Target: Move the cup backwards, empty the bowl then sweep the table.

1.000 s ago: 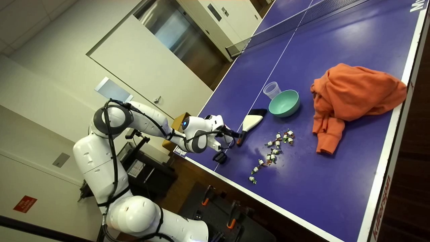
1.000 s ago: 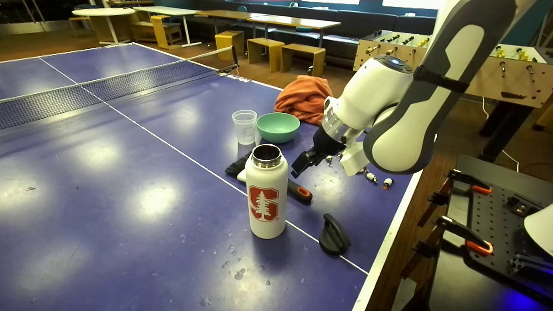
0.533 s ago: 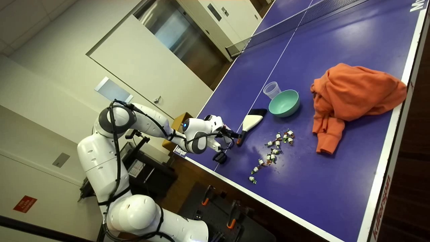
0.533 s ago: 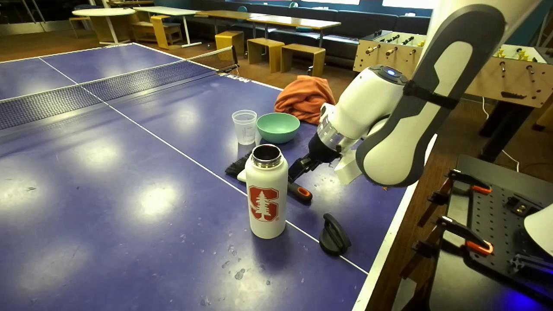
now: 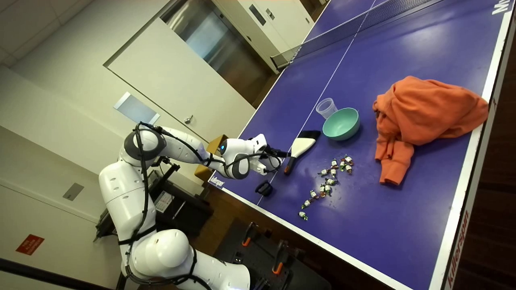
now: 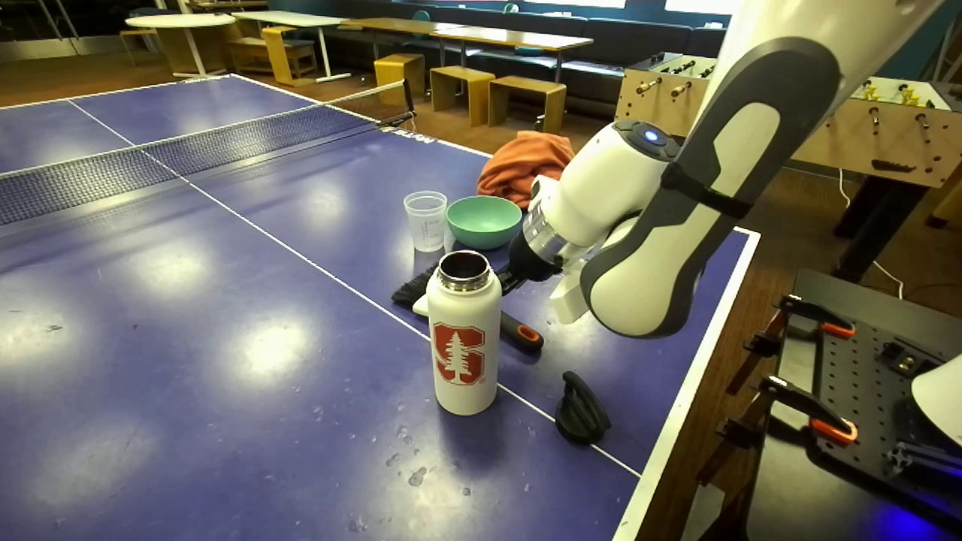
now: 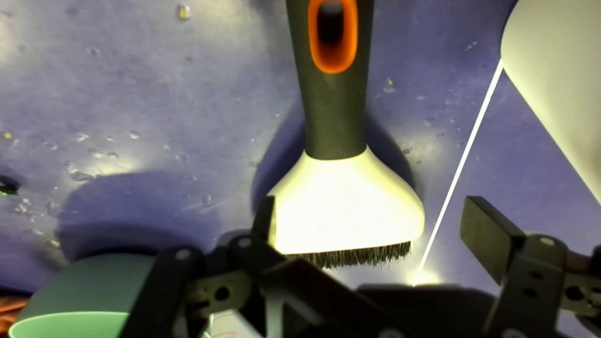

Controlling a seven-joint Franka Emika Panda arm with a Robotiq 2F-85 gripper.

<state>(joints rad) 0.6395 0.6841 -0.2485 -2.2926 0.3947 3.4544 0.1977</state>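
The cup is small, pale and see-through, and stands upright beside the bowl in both exterior views. The teal-green bowl sits upright on the table and looks empty; it also shows in an exterior view and the wrist view. A white-and-dark brush lies flat near them. My gripper is open above the brush head, one finger by its left edge, the other apart from its right side. The fingertips are partly hidden behind the bottle in an exterior view.
Several wrapped candies lie scattered on the table. A tall white bottle stands near the brush, with a black lid beside it. An orange cloth lies past the bowl. A net crosses the table.
My gripper has moved from near the brush handle's end toward the brush head, going left in an exterior view. The cup, bowl, brush and candies have not moved.
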